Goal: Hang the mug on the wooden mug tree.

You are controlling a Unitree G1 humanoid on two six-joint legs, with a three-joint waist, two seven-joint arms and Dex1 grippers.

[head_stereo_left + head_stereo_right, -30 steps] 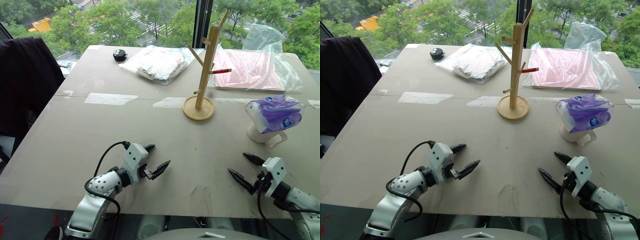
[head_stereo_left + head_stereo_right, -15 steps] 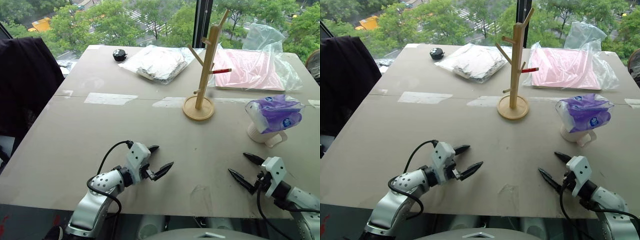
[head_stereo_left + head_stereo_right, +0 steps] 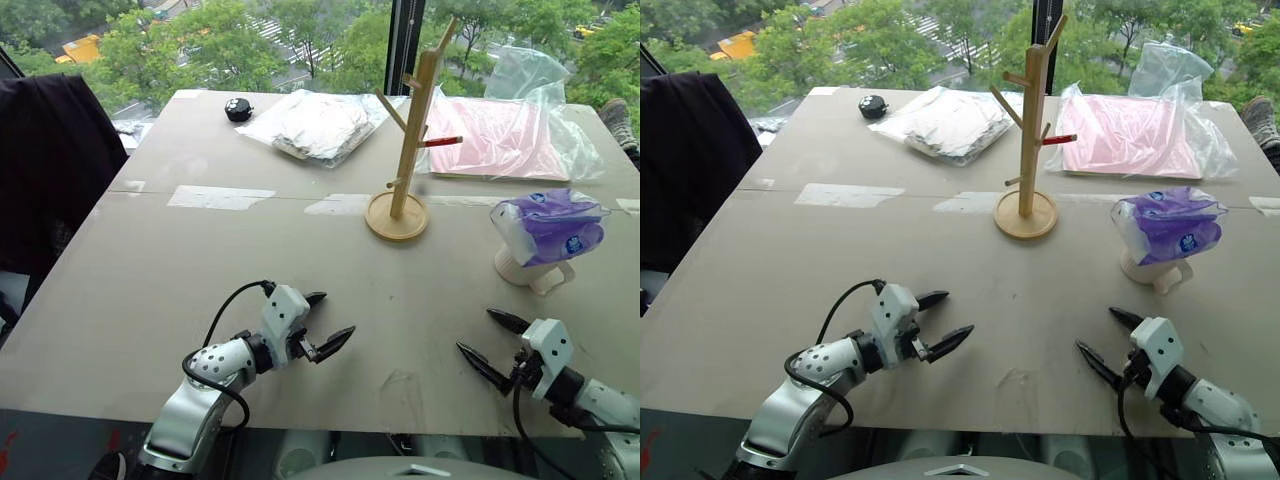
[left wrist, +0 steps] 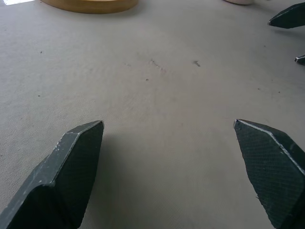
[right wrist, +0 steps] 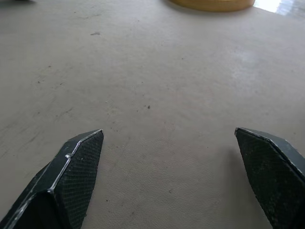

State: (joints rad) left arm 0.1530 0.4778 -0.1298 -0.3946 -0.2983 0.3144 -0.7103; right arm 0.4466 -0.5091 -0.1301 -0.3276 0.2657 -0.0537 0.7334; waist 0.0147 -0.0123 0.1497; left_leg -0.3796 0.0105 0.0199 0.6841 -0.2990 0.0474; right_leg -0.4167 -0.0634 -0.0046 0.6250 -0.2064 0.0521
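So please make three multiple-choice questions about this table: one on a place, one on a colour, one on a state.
1. Where is the mug?
A. hanging on the mug tree
B. on the table under the tissue packet
C. in the left gripper

2. What colour is the tissue packet?
A. purple and white
B. green
C. black

3. How is the right gripper?
A. shut on the mug
B. open and empty
C. shut on a peg

Answers: 1 B, the packet sits on top of the mug, right of the mug tree; 2 A, its wrap is purple with white; 3 B, its fingers stand apart over bare table.
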